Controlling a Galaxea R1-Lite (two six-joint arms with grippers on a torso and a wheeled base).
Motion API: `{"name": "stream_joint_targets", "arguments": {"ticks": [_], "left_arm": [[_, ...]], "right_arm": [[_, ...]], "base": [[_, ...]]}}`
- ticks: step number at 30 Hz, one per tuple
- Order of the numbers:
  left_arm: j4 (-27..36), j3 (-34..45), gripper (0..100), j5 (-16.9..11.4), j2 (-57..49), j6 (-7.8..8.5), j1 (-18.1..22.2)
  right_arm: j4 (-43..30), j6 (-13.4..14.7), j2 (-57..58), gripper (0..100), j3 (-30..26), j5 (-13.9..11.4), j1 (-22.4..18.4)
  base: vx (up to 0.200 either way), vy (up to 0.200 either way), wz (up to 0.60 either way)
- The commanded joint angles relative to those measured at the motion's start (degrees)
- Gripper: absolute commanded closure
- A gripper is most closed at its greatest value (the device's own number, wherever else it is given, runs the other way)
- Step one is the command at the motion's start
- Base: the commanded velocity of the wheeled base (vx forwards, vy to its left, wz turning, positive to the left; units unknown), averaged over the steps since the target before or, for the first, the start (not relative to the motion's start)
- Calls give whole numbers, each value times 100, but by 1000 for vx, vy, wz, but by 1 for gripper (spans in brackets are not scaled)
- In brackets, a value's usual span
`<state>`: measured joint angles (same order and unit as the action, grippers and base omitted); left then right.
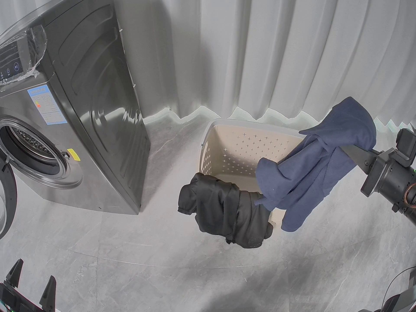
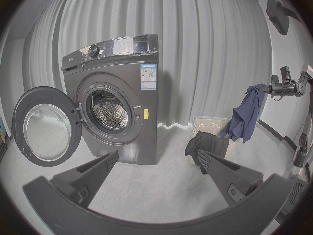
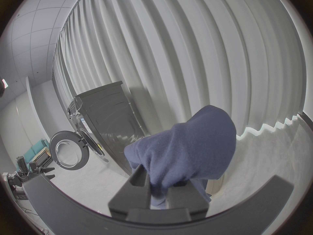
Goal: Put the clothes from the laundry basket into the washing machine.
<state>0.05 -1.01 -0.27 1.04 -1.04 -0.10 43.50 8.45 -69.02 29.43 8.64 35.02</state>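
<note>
Right gripper (image 3: 156, 181): clamping the blue garment (image 1: 312, 165), dangling long
Washing machine (image 1: 86, 109): gaping open at nine o'clock from it
Left gripper (image 1: 32, 278): sitting open, nearer the machine

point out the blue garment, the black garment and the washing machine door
blue garment (image 1: 312, 165): head view, on its hanging middle fold
black garment (image 1: 225, 211): head view, on the middle of the bunched cloth
washing machine door (image 2: 47, 128): left wrist view, on the glass window of the open door

blue garment (image 1: 316, 161), black garment (image 1: 225, 211), cream star-patterned basket (image 1: 242, 148), dark grey washing machine (image 1: 99, 109).
</note>
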Motion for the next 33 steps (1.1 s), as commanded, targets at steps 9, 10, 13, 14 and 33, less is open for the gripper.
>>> {"name": "stream_joint_targets", "arguments": {"ticks": [9,10,13,14,33], "left_arm": [[4,92,0,0,-104,-2,1],[4,92,0,0,-104,-2,1],[4,92,0,0,-104,-2,1],[4,92,0,0,-104,-2,1],[4,92,0,0,-104,-2,1]], "right_arm": [[1,17,-67,100,-7,6,13],[1,17,-67,100,-7,6,13],[1,17,-67,100,2,15,13],[1,17,-67,100,2,15,13],[10,25,-85,100,2,-3,40]], "base": [[0,200,0],[0,200,0],[0,200,0],[0,200,0],[0,158,0]]}}
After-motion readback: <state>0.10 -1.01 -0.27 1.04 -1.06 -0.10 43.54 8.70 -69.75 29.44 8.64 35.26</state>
